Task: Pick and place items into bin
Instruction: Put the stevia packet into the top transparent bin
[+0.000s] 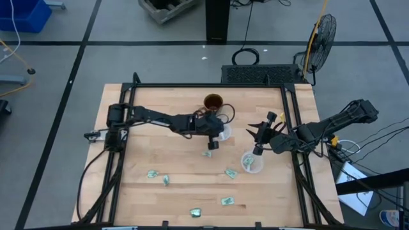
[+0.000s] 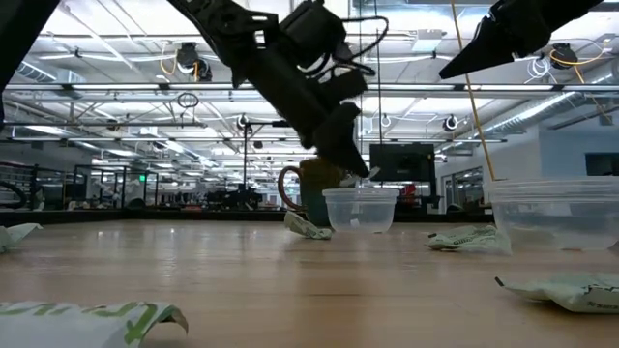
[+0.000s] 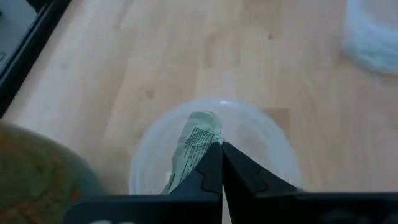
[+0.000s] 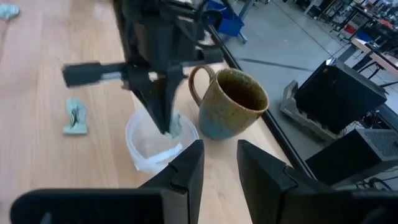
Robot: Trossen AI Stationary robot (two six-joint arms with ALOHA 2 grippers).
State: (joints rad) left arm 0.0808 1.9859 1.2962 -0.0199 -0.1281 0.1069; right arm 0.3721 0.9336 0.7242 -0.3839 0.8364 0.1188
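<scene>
Packets of pale green-and-white foil, small and flat, are the items to be moved. One packet hangs pinched at its lower end between the closed fingers of the left end effector, directly over a clear plastic cup that stands just beside the brown mug. In the right wrist view the left end effector's fingers slant down into the cup's mouth, with the packet at their tips, inside or just above the rim. The right end effector hovers beside a second clear cup near the desk's right rail; its fingers stand a narrow gap apart and hold nothing.

Other packets lie loose on the wooden desk: one just below the left end effector, one beside the second cup, and four more toward the near edge.

Handling, as judged from appearance: each packet looks very light, thin and crinkly, with a slick wrapper, so it should bend rather than resist and could slide from a weak pinch or cling to a finger on release. A flat-lying packet offers little height; a raised, crumpled edge or sealed end seems the best place to grip, with fingertips close to the desk. The cups also look light and could tip if bumped.
</scene>
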